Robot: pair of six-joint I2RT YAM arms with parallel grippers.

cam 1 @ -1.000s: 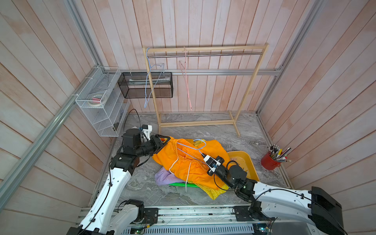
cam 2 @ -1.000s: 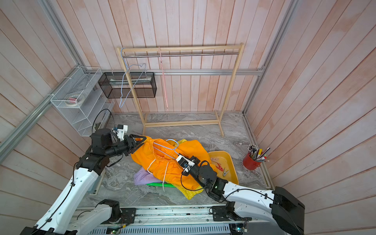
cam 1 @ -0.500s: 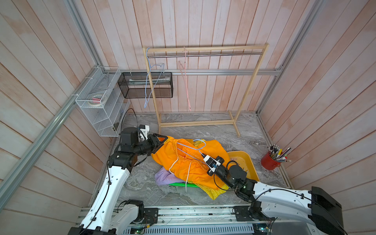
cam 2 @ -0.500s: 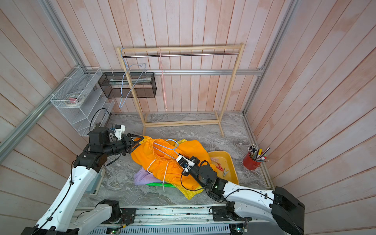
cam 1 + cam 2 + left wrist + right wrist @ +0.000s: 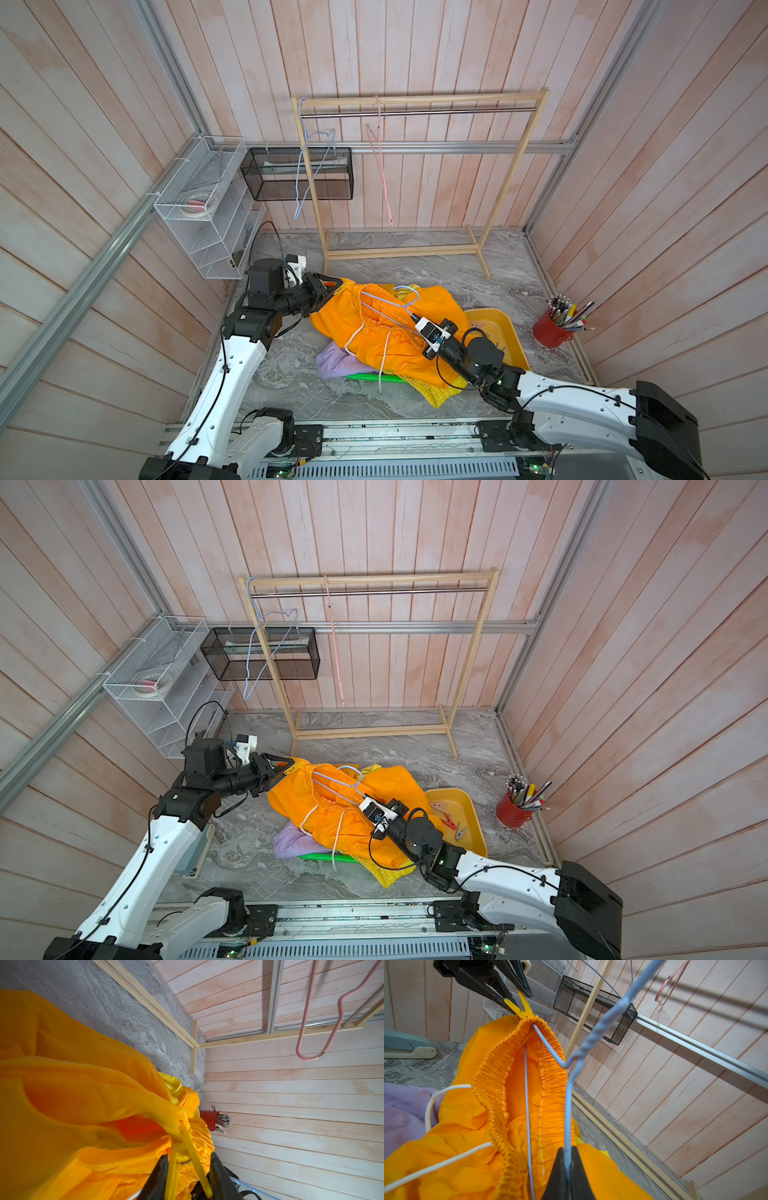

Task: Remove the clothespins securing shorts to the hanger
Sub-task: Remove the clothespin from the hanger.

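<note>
Both arms (image 5: 237,365) (image 5: 582,407) stretch low to the orange shorts (image 5: 374,332); left fingers (image 5: 481,982) pinch the yellow clothespin (image 5: 520,1006) on its waistband, right fingers (image 5: 556,1174) clamp the blue hanger (image 5: 591,1043).

- Robot lab cell dressed as a laundry corner: plank walls (image 5: 415,50) framed by aluminium rails (image 5: 457,146).
- Wooden garment rack (image 5: 419,98), wire basket (image 5: 195,216), marble-look bench (image 5: 415,270).
- Left arm (image 5: 232,374) and right arm (image 5: 573,403) mounted on a front track (image 5: 395,434).

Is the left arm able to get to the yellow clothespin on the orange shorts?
Looks like yes: the left gripper is pinching the yellow clothespin on the orange shorts, with nothing in between.
</note>
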